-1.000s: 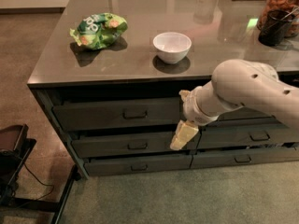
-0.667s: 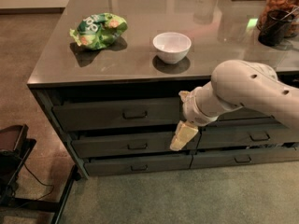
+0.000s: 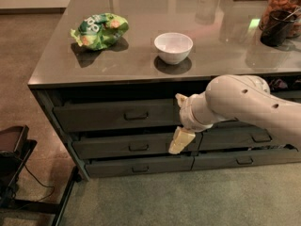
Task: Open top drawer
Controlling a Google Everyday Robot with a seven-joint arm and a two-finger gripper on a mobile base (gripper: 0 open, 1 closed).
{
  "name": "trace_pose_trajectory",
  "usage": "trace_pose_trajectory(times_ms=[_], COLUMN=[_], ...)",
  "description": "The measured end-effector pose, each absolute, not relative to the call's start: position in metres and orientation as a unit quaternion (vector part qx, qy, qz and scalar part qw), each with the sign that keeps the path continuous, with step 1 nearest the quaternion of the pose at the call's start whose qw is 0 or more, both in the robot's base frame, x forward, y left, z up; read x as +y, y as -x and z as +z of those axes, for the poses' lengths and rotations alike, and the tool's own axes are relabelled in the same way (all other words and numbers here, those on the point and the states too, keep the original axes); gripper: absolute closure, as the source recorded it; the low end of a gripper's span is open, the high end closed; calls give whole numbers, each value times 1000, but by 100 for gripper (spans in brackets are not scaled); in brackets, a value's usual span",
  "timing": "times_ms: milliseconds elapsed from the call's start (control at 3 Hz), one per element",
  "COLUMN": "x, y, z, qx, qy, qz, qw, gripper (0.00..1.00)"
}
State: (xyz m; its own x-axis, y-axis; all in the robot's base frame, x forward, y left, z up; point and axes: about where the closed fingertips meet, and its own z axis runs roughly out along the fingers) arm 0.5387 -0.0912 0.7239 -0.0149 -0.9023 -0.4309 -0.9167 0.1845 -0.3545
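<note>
My arm has moved slightly: my gripper (image 3: 180,120) hangs spread, empty, before the top drawer (image 3: 103,119), right of its pull (image 3: 136,115).

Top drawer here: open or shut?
Apparently shut: the top drawer front lines up with the slimmer drawers below it, and the claw hangs at its right end, clear of the bar pull.
</note>
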Motion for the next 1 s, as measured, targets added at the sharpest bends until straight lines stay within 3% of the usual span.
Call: trace_pose_trajectory(times_ms=[1000], x=[-64], y=[-594], z=[692], qx=[670], qy=[672], qz=[5], qw=[315], gripper=[0])
